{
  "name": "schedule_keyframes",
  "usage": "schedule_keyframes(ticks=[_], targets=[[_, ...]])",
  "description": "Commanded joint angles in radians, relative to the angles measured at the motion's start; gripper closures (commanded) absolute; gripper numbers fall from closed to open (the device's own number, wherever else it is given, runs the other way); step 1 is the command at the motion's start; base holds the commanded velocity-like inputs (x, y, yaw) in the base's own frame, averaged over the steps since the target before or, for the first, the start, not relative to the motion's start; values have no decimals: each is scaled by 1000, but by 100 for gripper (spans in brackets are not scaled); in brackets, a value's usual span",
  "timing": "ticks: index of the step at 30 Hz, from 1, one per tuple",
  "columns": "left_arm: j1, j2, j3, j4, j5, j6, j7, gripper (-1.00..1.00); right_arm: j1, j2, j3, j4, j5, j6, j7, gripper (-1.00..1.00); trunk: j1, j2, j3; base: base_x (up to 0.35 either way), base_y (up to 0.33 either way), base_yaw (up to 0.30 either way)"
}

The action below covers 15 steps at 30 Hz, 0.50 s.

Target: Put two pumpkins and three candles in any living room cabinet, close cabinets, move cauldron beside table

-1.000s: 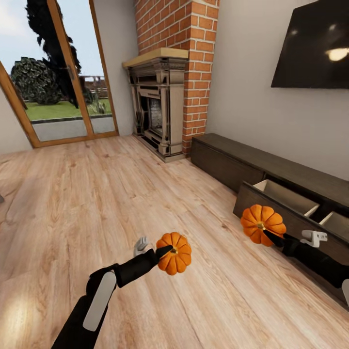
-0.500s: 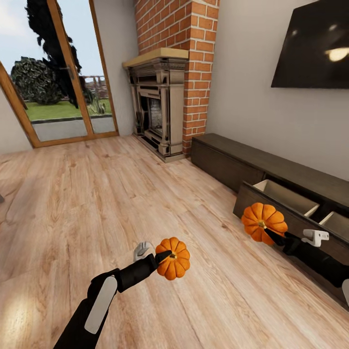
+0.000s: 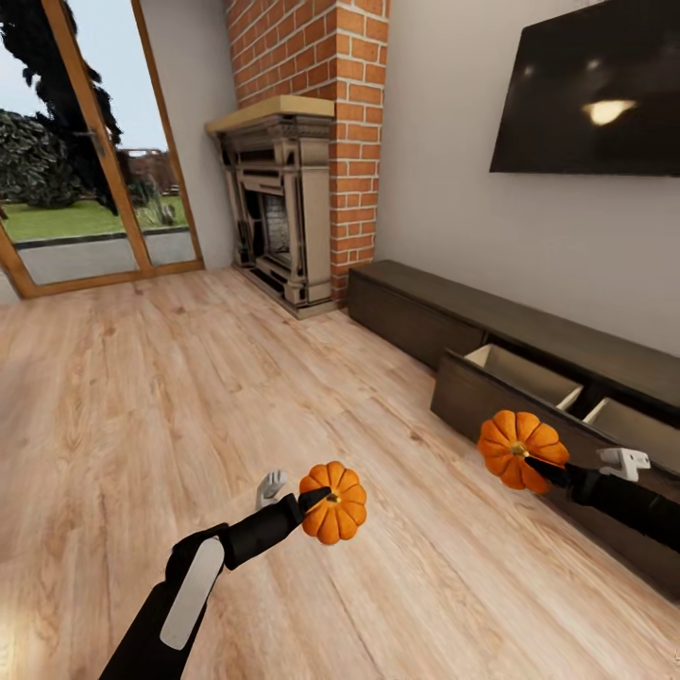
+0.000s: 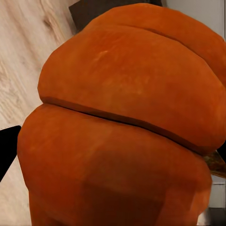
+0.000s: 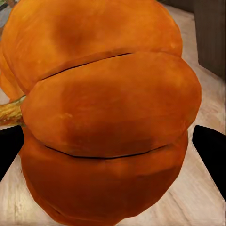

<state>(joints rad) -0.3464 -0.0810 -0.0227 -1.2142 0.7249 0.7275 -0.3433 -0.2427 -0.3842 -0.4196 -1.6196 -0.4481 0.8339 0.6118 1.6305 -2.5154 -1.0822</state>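
In the head view the left gripper (image 3: 319,502) sits at about 6 o'clock, low and near the middle, its jaws clamped on a pumpkin (image 3: 333,501) held clear above the wooden floor (image 3: 189,378). The right gripper (image 3: 540,465) is at about 4 o'clock, jaws clamped on a second pumpkin (image 3: 519,450), which hangs just in front of the open drawer (image 3: 515,373) of the cabinet (image 3: 444,321). The two pumpkins are well apart, each with its small stem facing the camera. The cabinet, long, low and dark brown, runs along the wall from 2 o'clock down to 4 o'clock; its nearer drawer is pulled out and shows pale wood inside, split into compartments, while the farther drawer front is flush. Above it at 1 o'clock a dark television (image 3: 595,90) hangs on the wall. At 12 o'clock a brick chimney (image 3: 321,104) rises over a fireplace (image 3: 274,208), and at 10 o'clock a glass door (image 3: 76,170) with a wooden frame looks onto a lawn. In the left wrist view the first pumpkin (image 4: 122,122) bulges close to the lens, with a dark fingertip (image 4: 7,150) at its side. In the right wrist view the second pumpkin (image 5: 103,108) sits between two dark fingertips (image 5: 212,150), its stem off to one side, over the floor.
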Motion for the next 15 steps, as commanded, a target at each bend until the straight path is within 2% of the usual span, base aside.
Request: schedule_keyframes(ticks=[1,3,4,5,12,15], targets=[[0,0,1,-1,3,6,1,100,-1,-1,-1,0,-6,9,3,100,-1,0,3,0,0,-296],[0,-1,1,-1,3,6,5,100,-2,-2,-1,0,-6,18,3,100,-2,0,11,0,0,-297],[0,-3,0,-1,3,7,9,100,-3,-3,-1,0,-6,48,3,100,-2,1,15,0,0,-297],[0,-10,-2,-2,7,7,14,100,-8,-23,-2,0,-6,103,4,100,-2,1,19,0,0,-297],[-4,-30,-11,-57,11,19,32,100,-9,-35,-2,0,-6,105,5,100,-6,2,46,0,0,-298],[-9,-35,-12,-97,13,24,35,100,-8,-65,-3,0,-6,105,18,100,-7,3,57,0,0,-298]])
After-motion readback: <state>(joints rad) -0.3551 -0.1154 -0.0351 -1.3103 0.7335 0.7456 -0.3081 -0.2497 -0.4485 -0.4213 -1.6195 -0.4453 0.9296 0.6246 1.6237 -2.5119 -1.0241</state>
